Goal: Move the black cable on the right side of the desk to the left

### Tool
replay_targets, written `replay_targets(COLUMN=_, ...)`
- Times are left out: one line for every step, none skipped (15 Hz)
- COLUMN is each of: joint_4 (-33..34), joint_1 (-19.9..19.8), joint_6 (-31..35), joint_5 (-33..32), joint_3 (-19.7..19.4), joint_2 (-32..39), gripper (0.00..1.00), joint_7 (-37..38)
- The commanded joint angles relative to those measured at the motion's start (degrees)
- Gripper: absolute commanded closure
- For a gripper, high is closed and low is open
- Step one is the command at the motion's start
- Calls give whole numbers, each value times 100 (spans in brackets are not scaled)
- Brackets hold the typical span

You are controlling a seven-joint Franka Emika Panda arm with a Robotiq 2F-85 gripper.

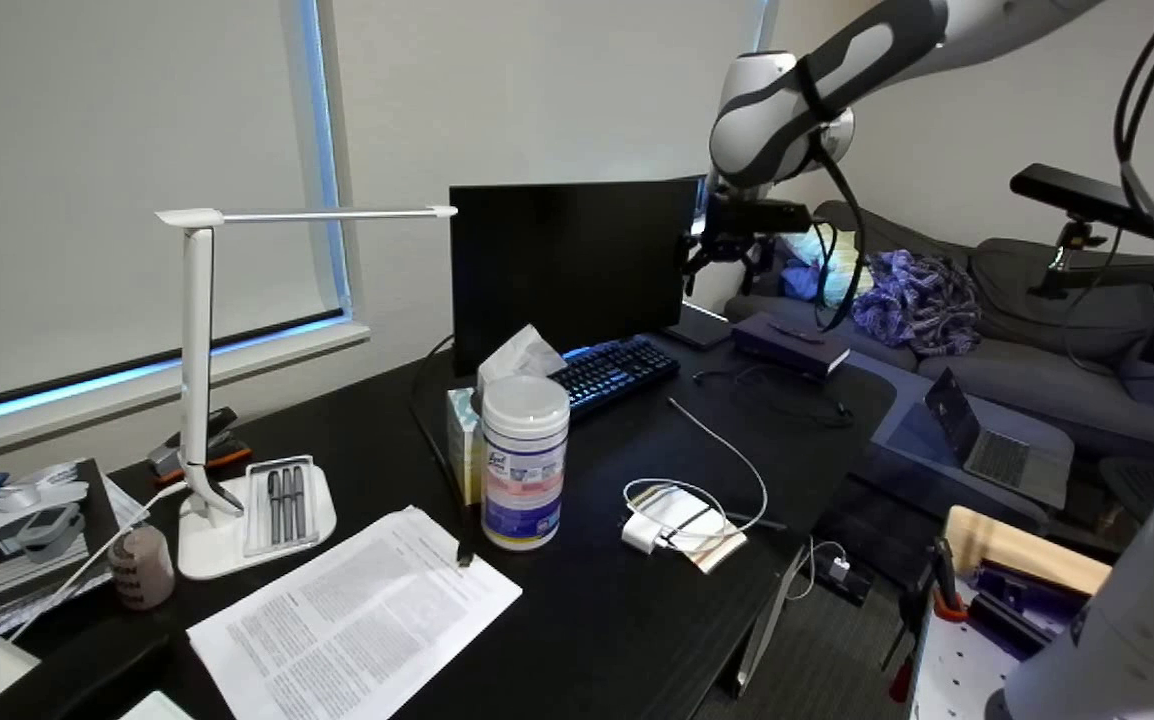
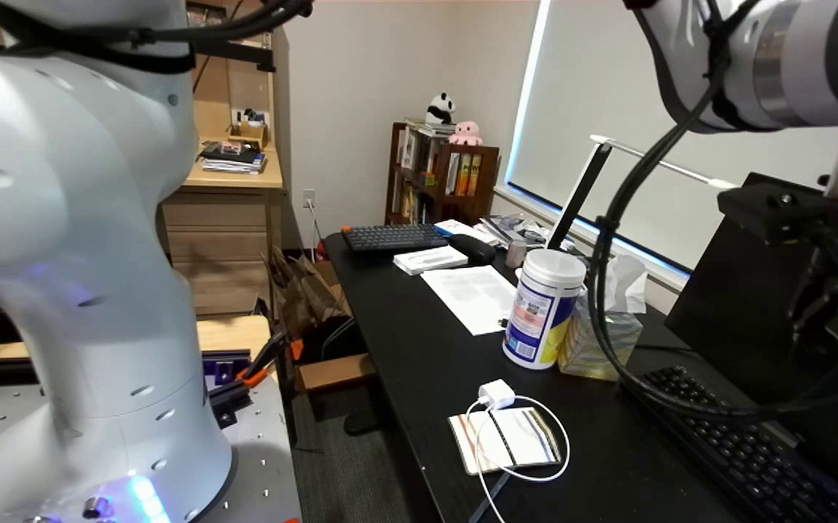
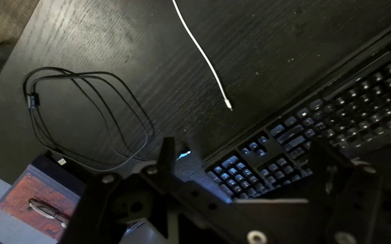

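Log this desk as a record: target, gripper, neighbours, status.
target: black cable, in loose loops on the desk
gripper: open, holding nothing
beside target: book
blue-lit keyboard: in front of the monitor
white cable: looped across a striped notebook
wipes canister: beside the tissue box
status: black cable not yet grasped

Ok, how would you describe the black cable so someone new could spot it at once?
On the wide black desk, find the thick book beyond the number-pad end of the keyboard. Beside that book lies the black cable, a thin cord in loose, overlapping loops. Its dark colour sets it apart from the white cord nearby.
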Motion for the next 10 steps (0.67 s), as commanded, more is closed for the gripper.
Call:
replay_targets(joint_4=720, joint_1=-99, joint_6=-337, joint_5=301, joint_3=-269, joint_2=745, gripper=0, joint_7=213)
replay_targets(joint_4=888, joint_1=-134, joint_6=-361, joint_5=386, joint_3=-362, joint_2=941, gripper=0, joint_7=275)
replay_targets(joint_4=1055, joint_1=-210, joint_6=-405, joint_5=541, joint_3=-429, joint_2=1120, gripper=0, joint_7=211)
replay_targets(joint_4=1179, joint_1=-261, joint_6=-384, joint_5=662, joint_3=-483, joint_2=1268, gripper=0, joint_7=239)
replay_targets(joint_4=1328, joint_1=-377, joint_6=-340, joint_5=871, joint_3=-508, joint_2=1448, gripper=0, joint_7=118)
replay_targets(joint_4=1453, joint_1=-471, joint_6=-340, joint_5=1064, joint_3=-513, joint_2=1588, gripper=0, joint_7=61)
replay_targets(joint_4=1589, joint_1=-580, joint_6=-348, joint_5=1225, joint_3=-533, joint_2=1751, gripper=0, joint_7=52)
replay_targets(joint_4=1699, joint_1=-670, joint_6=-324, joint_5=1370, joint_3=-542, joint_2=1893, gripper=0, joint_7=57)
replay_targets(joint_4=1805, joint_1=-770, joint_6=-313, joint_5=1501, joint_3=-546, joint_2=2039, gripper=0, joint_7=32)
replay_targets(joint_4=1913, joint_1=-865, joint_6=-321, joint_5=1621, joint_3=-531, joint_2=2171, gripper=0, joint_7=-8)
